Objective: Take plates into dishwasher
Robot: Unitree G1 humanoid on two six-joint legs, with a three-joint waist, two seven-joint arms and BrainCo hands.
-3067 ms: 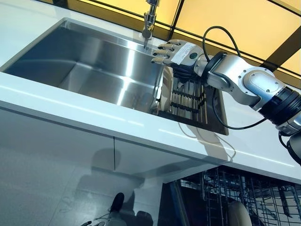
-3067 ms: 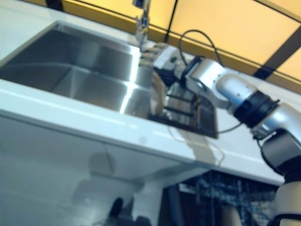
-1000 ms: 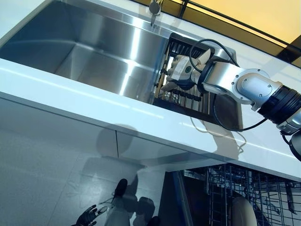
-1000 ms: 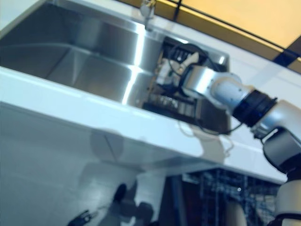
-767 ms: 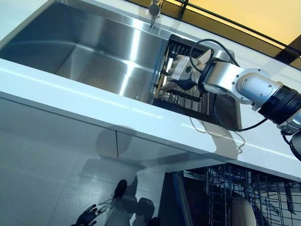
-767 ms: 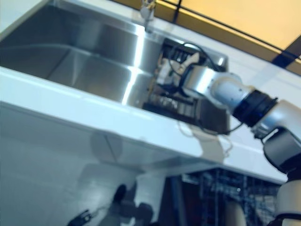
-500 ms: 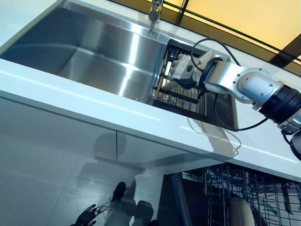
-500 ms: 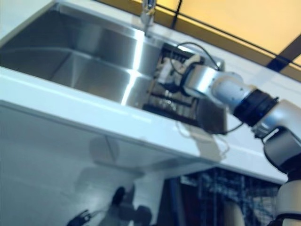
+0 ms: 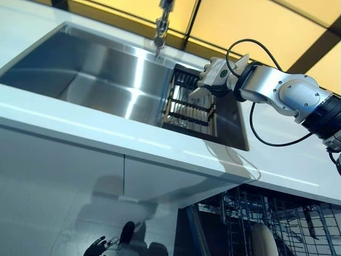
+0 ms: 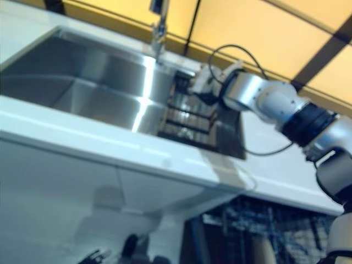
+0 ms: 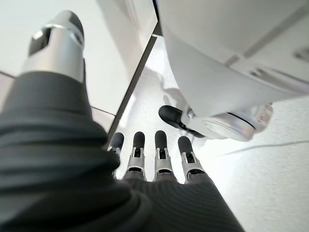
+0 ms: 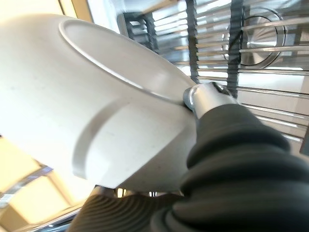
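Right wrist view, right robot hand [image 12: 212, 104] now lifting plate [image 12: 96, 101] above rack [image 9: 189, 109]

A big shiny metal sink [image 9: 96, 69] sits in a white counter [image 9: 64, 120]. A tap [image 9: 160, 24] stands at the back rim of the sink. A dark rack [image 9: 189, 109] with thin bars sits in the right end of the sink. Behind the counter are yellow panes [image 9: 234, 24] with dark bars between them.

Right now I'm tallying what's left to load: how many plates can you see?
2: a white plate held in the right hand above the sink's drying rack, and one standing in the dishwasher rack below. Others may be hidden.
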